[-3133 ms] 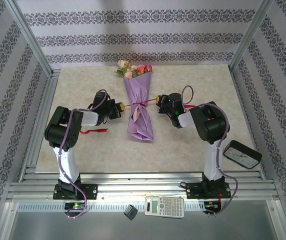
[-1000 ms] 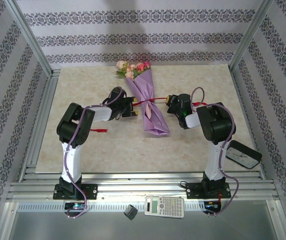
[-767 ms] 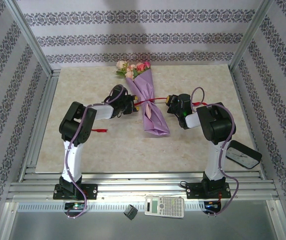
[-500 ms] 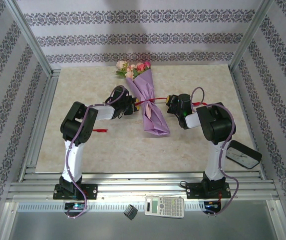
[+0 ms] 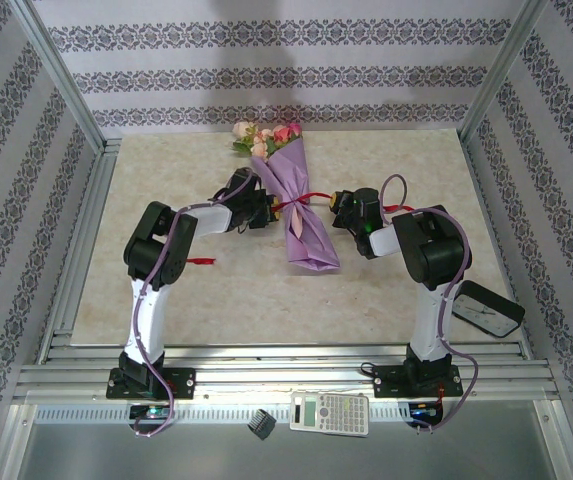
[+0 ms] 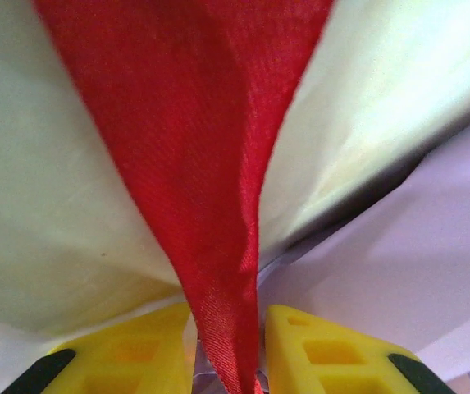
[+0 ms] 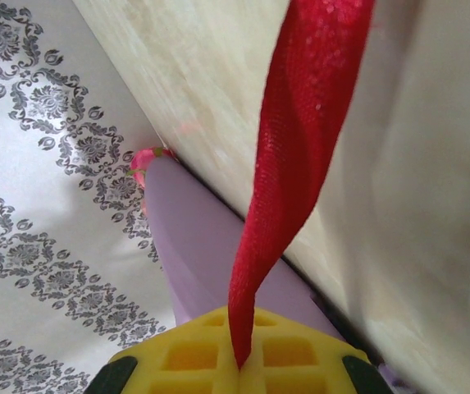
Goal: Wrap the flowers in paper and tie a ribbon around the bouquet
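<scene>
Since about three seconds back, the bouquet (image 5: pixel 301 225) has swung on the counter (image 5: pixel 216 300): its narrow end now points toward the right arm, where before it lay nearly straight. Both arms have shifted to the right with it. Over the last second the left hand (image 5: pixel 266 208) has crept in from a little way off and now sits right against the cone's left flank, while the right hand (image 5: pixel 338 204) has barely moved.

The bouquet lies in the middle of the counter, flowers (image 5: pixel 264 137) at the far end by the back wall. The ribbon (image 5: pixel 304 198) crosses the cone's waist and runs out to a hand on either side. A loose end (image 5: pixel 199 262) trails on the counter under the left forearm.

From the left wrist, the ribbon drops into the narrow gap between the yellow fingers (image 6: pixel 136 353), which stand part open around it, with the lilac paper (image 6: pixel 399 263) just beyond. From the right wrist, that hand's fingers are pressed together and pinch the ribbon, which rises twisted from the seam. The paper cone lies just past them.
</scene>
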